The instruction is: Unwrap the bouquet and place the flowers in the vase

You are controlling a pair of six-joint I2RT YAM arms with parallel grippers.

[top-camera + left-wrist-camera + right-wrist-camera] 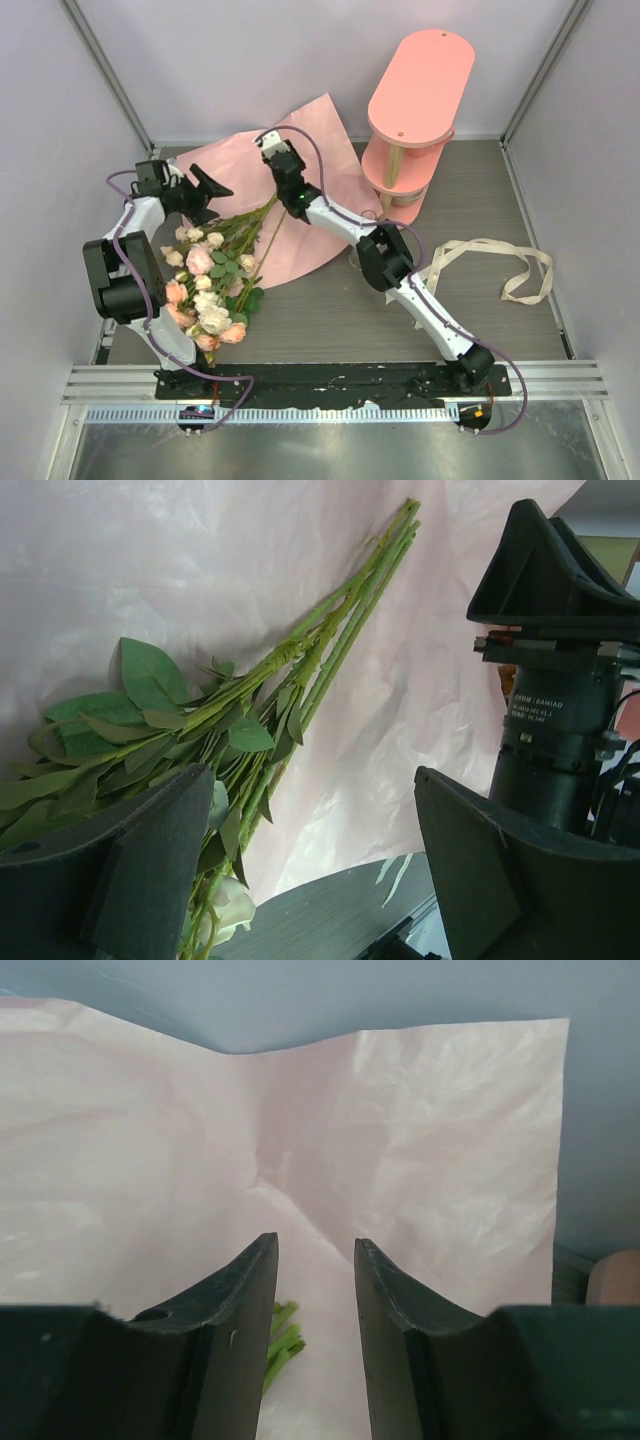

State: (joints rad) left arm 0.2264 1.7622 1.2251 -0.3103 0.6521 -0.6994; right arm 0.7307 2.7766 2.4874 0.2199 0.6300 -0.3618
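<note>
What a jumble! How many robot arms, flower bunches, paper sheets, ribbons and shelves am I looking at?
Robot arms: 2
Flower bunches: 1
Pink paper sheets: 1
Cream ribbons: 1
Pink shelves: 1
Total: 6

Left claw [312, 775] gapes wide; right claw [315, 1245] stands narrowly parted, gripping nothing.

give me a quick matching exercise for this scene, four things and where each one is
Things:
1 flowers
2 paper sheet
3 ribbon
4 tiered shelf

Places:
a standing at the back right
b lying loose on the right side
c spread flat at the back, middle
d lying on the left, blooms toward the near edge

Pairs: 1-d, 2-c, 3-b, 4-a
</note>
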